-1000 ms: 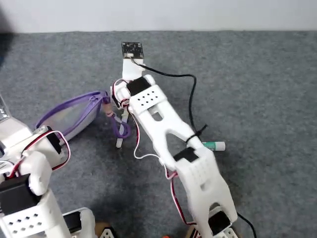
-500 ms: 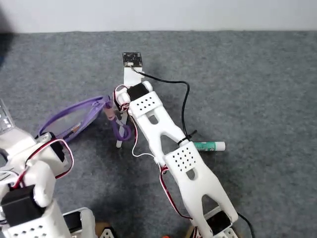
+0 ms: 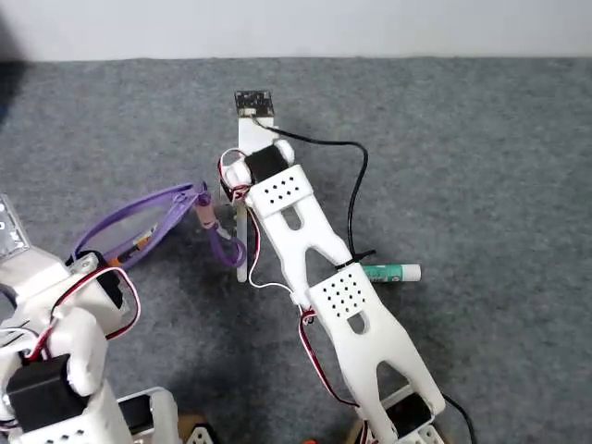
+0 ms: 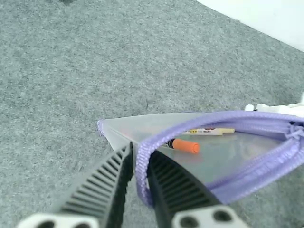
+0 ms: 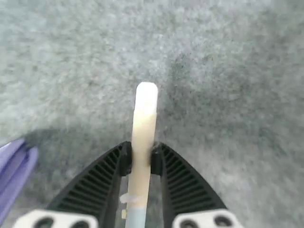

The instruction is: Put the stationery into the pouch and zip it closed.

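A clear pouch (image 3: 139, 225) with a purple zip rim lies open at the left of the grey mat. My left gripper (image 4: 138, 152) is shut on the pouch's rim (image 4: 142, 164) at its near corner. Inside the pouch lie an orange-capped pen (image 4: 183, 145) and a pale pencil (image 4: 212, 131). Just past the pouch's mouth, my right gripper (image 5: 141, 147) is shut on a white pen (image 5: 144, 118); the white pen (image 3: 242, 264) lies along the mat. A green glue stick (image 3: 392, 272) lies on the mat beside the right arm.
A purple strap (image 3: 227, 245) loops from the pouch's zip end, close to the white pen. The right arm's black cable (image 3: 351, 190) arcs over the mat. A pale wall borders the far edge of the grey carpeted surface (image 3: 481, 148).
My right gripper has closed on the white pen. The left arm has barely moved, still holding the rim.
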Motion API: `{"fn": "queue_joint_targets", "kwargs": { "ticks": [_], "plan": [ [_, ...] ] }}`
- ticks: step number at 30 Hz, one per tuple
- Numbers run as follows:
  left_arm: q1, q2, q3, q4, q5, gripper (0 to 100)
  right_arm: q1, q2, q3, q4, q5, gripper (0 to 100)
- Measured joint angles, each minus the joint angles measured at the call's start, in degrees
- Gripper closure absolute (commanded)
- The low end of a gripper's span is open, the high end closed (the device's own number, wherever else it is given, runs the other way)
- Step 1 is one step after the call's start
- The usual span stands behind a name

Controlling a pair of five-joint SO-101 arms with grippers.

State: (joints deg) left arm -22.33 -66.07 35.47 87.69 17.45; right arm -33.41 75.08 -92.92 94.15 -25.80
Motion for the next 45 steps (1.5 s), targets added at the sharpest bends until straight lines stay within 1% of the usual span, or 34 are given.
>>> {"fn": "queue_joint_targets", "kwargs": {
  "ticks": [3,5,12,15,19,25,29,35,37,41,45],
  "plan": [
    [0.0,0.0,0.0,0.0,0.0,99,0.0,-0.09,-0.7,4.75,0.18,99.1],
    [0.0,0.0,0.0,0.0,0.0,99,0.0,-1.32,-0.7,6.15,0.18,99.1],
    [0.0,0.0,0.0,0.0,0.09,99,-0.7,-13.89,-0.79,6.33,2.9,99.1],
    [0.09,0.0,0.0,0.0,2.81,99,-1.41,-19.87,-0.79,6.33,3.43,99.1],
    [0.09,0.0,0.0,0.0,4.31,99,-3.52,-26.99,-0.79,6.33,3.52,99.1],
    [-0.26,0.0,0.0,0.0,4.66,99,-8.26,-36.57,0.97,6.33,7.38,99.2],
    [-0.26,0.0,0.0,0.0,4.66,99,-8.7,-45.98,11.25,6.33,7.82,99.2],
    [0.0,0.0,0.0,0.0,4.66,99,-8.79,-64.79,38.33,6.33,7.91,99.1],
    [0.09,0.0,0.0,0.18,4.66,99,-9.14,-70.24,45.19,6.07,7.91,99.1],
    [0.09,0.0,0.0,0.18,4.66,99,-10.9,-78.77,51.96,4.84,8.79,99.1],
    [0.09,1.23,-1.49,0.53,4.75,99,-13.01,-84.57,53.1,4.84,10.37,99.1]
  ]
}}
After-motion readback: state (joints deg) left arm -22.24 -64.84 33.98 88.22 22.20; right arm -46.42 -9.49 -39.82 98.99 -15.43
